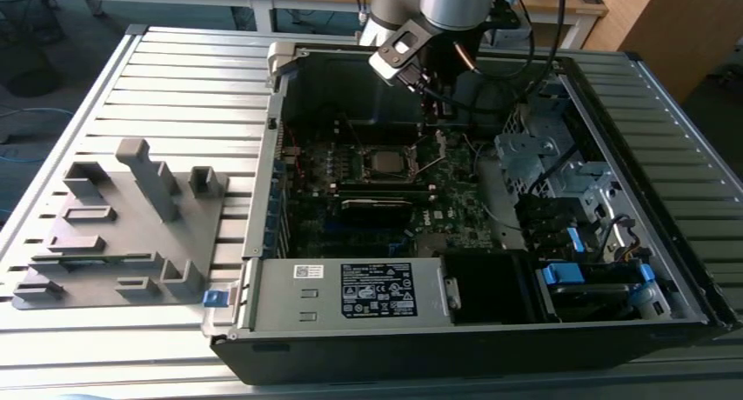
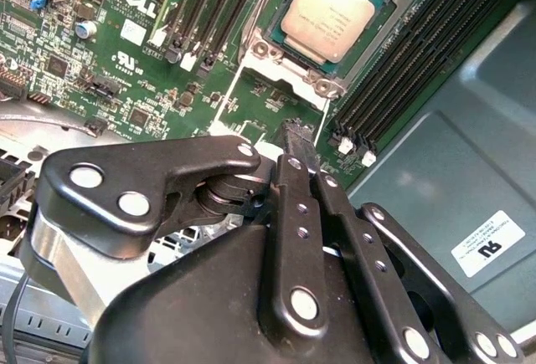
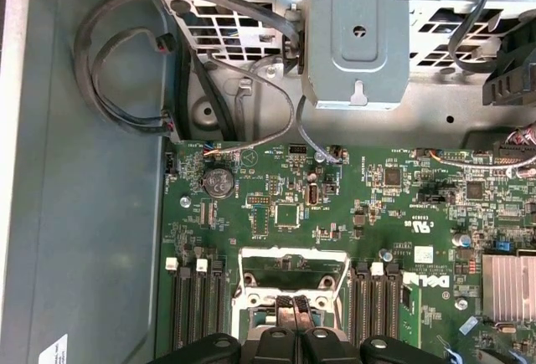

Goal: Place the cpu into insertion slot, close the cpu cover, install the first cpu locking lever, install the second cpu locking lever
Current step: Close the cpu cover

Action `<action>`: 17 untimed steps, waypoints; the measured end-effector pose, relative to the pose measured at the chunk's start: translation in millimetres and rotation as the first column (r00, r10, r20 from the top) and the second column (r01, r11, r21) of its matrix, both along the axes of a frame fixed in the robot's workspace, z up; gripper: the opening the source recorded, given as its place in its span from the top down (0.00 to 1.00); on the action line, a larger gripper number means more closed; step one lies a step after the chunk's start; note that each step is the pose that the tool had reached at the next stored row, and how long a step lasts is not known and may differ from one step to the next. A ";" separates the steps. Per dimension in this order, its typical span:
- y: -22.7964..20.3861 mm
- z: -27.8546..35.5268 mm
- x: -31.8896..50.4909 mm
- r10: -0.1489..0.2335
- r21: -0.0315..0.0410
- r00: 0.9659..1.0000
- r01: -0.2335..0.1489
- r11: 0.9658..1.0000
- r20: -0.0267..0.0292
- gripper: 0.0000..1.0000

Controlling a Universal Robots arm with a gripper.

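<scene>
Second wrist view: black ribbed fingers (image 2: 295, 140) pressed together, empty; dull silver square cpu (image 2: 333, 11) nearby.

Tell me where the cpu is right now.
The cpu sits in the insertion slot on the motherboard, flanked by long black memory slots in the second wrist view.

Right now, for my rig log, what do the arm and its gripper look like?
The arm is a silver-grey cylinder with black cables beside it and a pale grey block at the wrist. In the second wrist view the gripper is matte black: flat linkage bars joined by shiny round pins, narrowing to slim fingers.
</scene>
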State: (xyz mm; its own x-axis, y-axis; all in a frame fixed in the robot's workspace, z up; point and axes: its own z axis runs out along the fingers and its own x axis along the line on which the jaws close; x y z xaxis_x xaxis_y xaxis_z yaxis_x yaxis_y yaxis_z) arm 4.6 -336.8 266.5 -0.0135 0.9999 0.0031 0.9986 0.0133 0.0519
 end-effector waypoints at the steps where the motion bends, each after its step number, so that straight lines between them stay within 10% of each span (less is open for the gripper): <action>1: 0.0 -0.1 0.4 0.000 0.000 1.000 0.000 1.000 0.000 0.89; 17: 0.0 -0.5 3.7 0.000 0.000 1.000 0.000 1.000 0.000 0.89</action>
